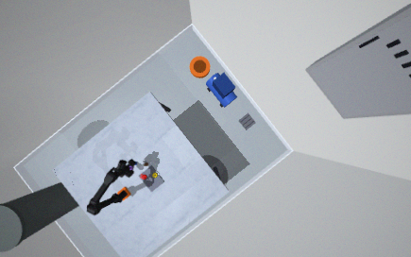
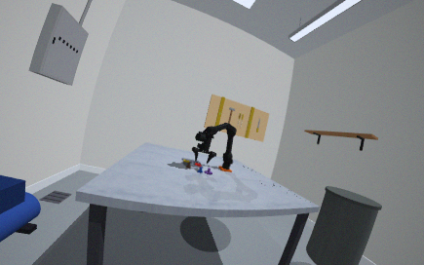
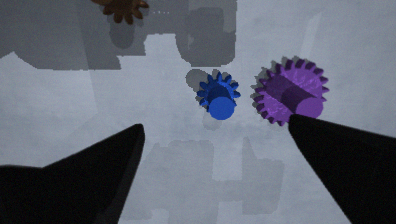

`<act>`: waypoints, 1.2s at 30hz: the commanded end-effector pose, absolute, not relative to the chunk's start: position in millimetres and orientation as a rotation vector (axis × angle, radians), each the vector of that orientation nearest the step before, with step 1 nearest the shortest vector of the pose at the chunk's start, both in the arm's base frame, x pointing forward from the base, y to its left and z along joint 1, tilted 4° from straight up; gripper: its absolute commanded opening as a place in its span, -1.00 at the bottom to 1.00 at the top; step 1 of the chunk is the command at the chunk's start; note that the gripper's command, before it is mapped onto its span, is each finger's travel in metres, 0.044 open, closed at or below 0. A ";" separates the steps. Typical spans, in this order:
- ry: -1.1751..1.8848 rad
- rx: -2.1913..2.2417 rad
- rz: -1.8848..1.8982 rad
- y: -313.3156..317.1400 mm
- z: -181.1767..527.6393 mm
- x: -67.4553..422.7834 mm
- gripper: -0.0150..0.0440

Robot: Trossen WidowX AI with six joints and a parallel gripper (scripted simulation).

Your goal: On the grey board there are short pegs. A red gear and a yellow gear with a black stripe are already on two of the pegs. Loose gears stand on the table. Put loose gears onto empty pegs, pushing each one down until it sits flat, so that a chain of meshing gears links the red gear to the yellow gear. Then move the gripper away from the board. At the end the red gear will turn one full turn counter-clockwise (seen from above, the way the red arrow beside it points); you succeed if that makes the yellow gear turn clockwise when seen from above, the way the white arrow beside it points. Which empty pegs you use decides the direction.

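Observation:
My gripper is open and empty, above the loose gears. In the wrist view a small blue gear lies flat between and beyond the fingertips. A larger purple gear lies to its right, partly behind the right fingertip. A brown gear is cut off at the wrist view's top. The red gear and yellow gear are on the grey board. The pegs are too small to make out.
The arm's orange base stands on the pale table, near the board. Arm shadows fall around the gears. A grey bin, a blue machine and an orange ring-shaped object are off the table.

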State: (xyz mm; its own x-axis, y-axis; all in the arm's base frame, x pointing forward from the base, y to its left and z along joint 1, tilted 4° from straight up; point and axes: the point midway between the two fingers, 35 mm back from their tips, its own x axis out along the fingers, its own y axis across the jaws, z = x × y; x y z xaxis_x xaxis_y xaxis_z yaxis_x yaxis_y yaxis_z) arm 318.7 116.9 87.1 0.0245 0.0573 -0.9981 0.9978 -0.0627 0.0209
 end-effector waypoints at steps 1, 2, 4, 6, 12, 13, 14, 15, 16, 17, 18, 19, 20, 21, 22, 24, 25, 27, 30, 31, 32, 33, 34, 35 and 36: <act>1.202 1.316 -1.314 121.5 81.4 314.3 1.00; 1.202 1.316 -1.314 121.5 81.4 314.3 1.00; 1.202 1.316 -1.314 121.5 81.4 314.3 1.00; 1.202 1.316 -1.314 121.5 81.4 314.3 1.00; 1.202 1.316 -1.314 122.1 66.4 313.7 1.00; 1.202 1.316 -1.314 122.1 66.4 313.7 1.00; 1.202 1.316 -1.314 122.1 66.4 313.7 1.00; 1.202 1.316 -1.314 122.1 66.4 313.7 1.00; 1.202 1.316 -1.314 122.1 66.1 313.7 1.00; 1.202 1.316 -1.314 122.2 65.3 313.7 1.00; 1.202 1.316 -1.314 122.3 64.0 313.7 1.00; 1.202 1.316 -1.314 122.4 62.4 313.7 1.00; 1.202 1.316 -1.314 122.4 60.8 313.7 1.00; 1.202 1.316 -1.314 122.5 59.2 313.7 1.00; 1.202 1.316 -1.314 122.6 57.6 313.7 1.00; 1.202 1.316 -1.314 122.8 54.4 313.6 1.00; 1.202 1.316 -1.314 122.9 52.7 313.5 1.00; 1.202 1.316 -1.314 123.0 49.5 313.4 1.00; 1.202 1.316 -1.314 123.2 44.7 313.1 1.00; 1.202 1.316 -1.314 123.2 43.1 313.0 1.00; 1.202 1.316 -1.314 123.3 41.5 312.8 1.00; 1.202 1.316 -1.314 123.3 40.3 312.7 1.00; 1.202 1.316 -1.314 123.4 39.5 312.7 1.00; 1.202 1.316 -1.314 123.4 39.2 312.7 1.00; 1.202 1.316 -1.314 123.4 39.2 312.7 1.00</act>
